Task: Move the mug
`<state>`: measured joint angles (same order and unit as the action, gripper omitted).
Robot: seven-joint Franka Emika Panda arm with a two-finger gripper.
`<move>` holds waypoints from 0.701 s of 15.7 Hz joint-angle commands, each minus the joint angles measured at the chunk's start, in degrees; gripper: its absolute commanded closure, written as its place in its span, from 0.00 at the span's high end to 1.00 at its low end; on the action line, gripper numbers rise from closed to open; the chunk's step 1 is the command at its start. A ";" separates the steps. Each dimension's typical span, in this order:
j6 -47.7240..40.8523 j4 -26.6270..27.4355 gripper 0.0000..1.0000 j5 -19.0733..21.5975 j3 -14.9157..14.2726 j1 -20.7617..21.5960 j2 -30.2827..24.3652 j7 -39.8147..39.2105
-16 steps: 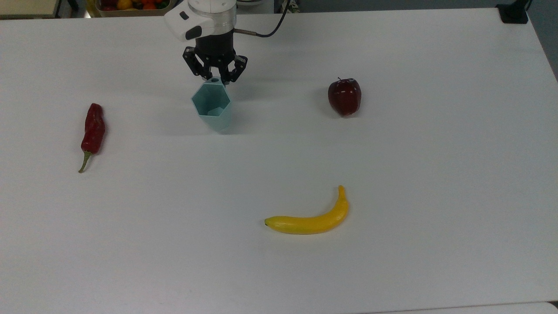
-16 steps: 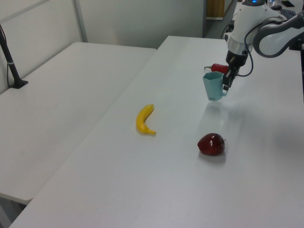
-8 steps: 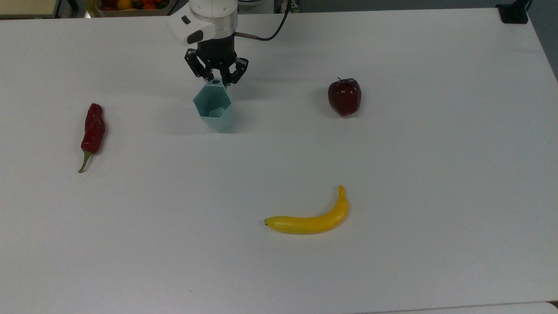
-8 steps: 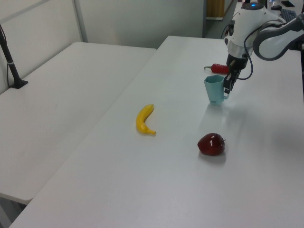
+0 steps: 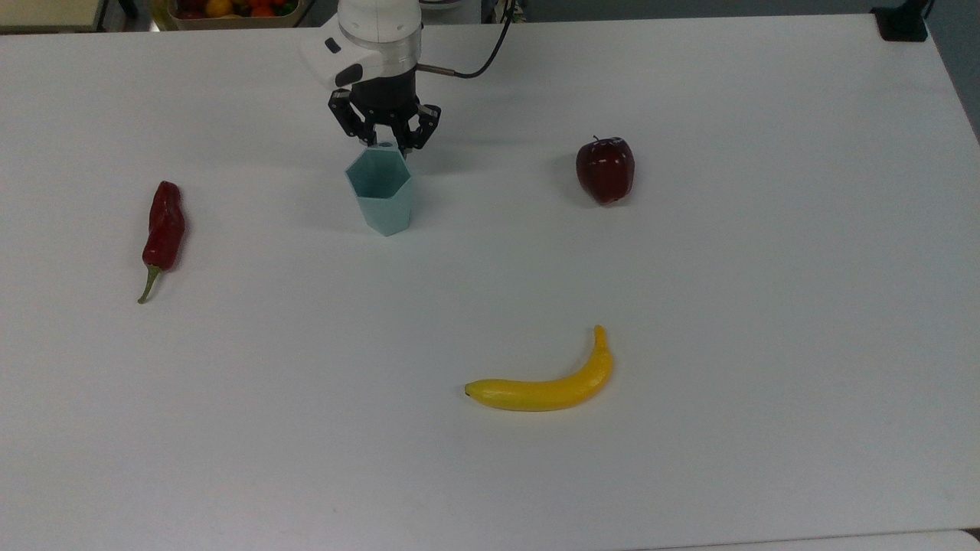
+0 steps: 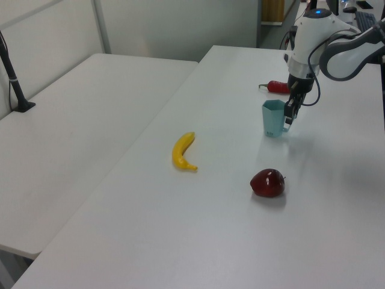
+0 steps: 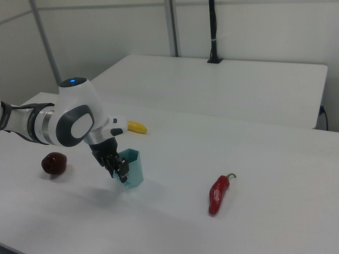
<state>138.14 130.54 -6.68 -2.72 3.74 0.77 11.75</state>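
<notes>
The mug point(image 5: 380, 191) is a pale teal hexagonal cup standing upright on the white table point(image 5: 689, 306), towards the top view's upper middle. It also shows in the left view point(image 6: 273, 118) and the right view point(image 7: 132, 168). My gripper point(image 5: 387, 145) reaches down at the mug's far rim, opening at the handle. From the left view the gripper point(image 6: 287, 122) sits on the mug's right side. Seen in the right view, the gripper point(image 7: 122, 176) is at the mug's left side.
A dark red apple point(image 5: 605, 169) lies to the top view's right of the mug, a red chili point(image 5: 163, 229) to its left, and a banana point(image 5: 545, 386) nearer the front. A bin of fruit point(image 5: 230, 9) stands beyond the table's far edge. A black clamp point(image 5: 902, 23) sits at the far right corner.
The mug was tilted and held above the table. It has come down a little to the top view's right and now stands upright, with the gripper still at its handle.
</notes>
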 commanded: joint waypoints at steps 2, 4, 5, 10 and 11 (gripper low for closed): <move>-8.22 -2.21 1.00 -1.93 0.17 0.92 -0.94 1.61; -13.49 -5.10 1.00 -2.64 0.44 1.01 -1.29 1.08; -16.47 -7.29 1.00 -2.64 0.87 1.01 -1.38 0.91; -30.63 -22.31 1.00 -1.77 1.23 3.12 -0.68 -1.98; -32.83 -24.95 1.00 -1.50 1.23 3.12 -0.59 -3.21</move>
<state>113.23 114.18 -8.43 -1.21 5.96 -0.02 11.50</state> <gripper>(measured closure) 0.000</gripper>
